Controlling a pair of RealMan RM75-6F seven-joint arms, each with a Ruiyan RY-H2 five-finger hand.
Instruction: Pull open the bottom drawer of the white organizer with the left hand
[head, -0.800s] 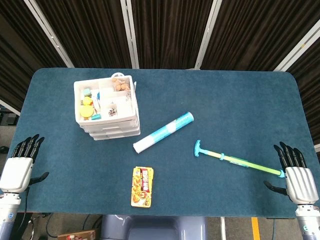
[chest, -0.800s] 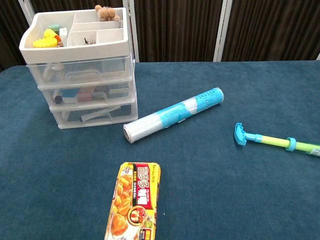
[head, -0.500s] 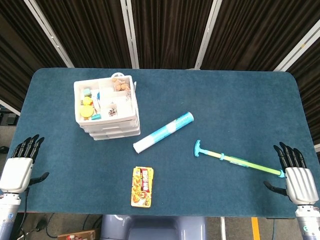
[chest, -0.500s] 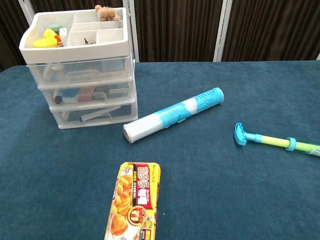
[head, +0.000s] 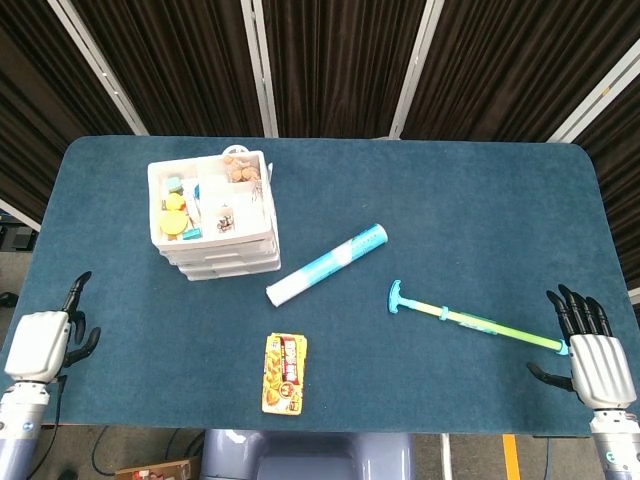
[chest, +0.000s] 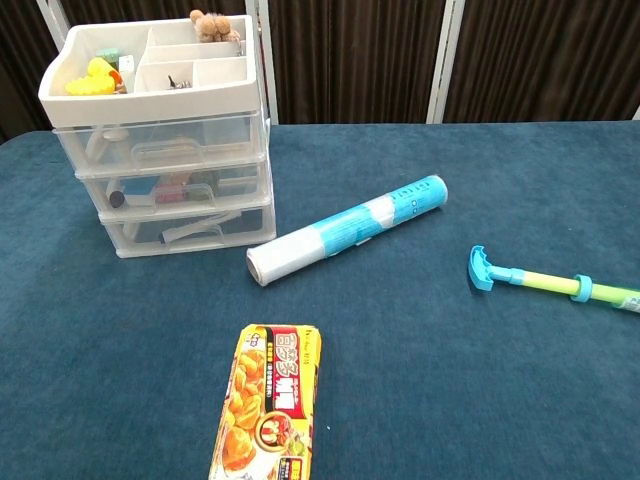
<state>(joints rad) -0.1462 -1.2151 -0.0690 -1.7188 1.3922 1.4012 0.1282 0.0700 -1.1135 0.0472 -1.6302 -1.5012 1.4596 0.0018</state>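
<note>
Dark pleated curtains with pale vertical strips are hanging behind a table (head: 480, 200) covered in deep blue felt. Toward the table's far left corner the white organizer (head: 212, 213) (chest: 160, 135) is standing upright, its open top tray holding small items, among them a yellow toy and a small brown figure. Three clear drawers are stacked below the tray; the bottom drawer (chest: 186, 228) is sitting flush with the two above it, fully pushed in, with indistinct contents showing through its front.

Just beside the organizer's front right corner a blue and white roll (head: 326, 265) (chest: 346, 229) is lying diagonally, apart from the organizer. Nearer the front edge a yellow snack box (head: 285, 373) (chest: 268, 404) is lying flat. To the right a long thin tool (head: 475, 321) (chest: 545, 280) with a teal head and a green-yellow shaft is lying on the felt.

The left hand (head: 42, 343) is hovering off the table's front left edge, well apart from the organizer, holding nothing; its fingers are showing partly curled, one pointing up. The right hand (head: 590, 355) is hovering near the front right edge, fingers spread and empty, with the tool's tip just beside it. Neither hand is appearing in the chest view.
</note>
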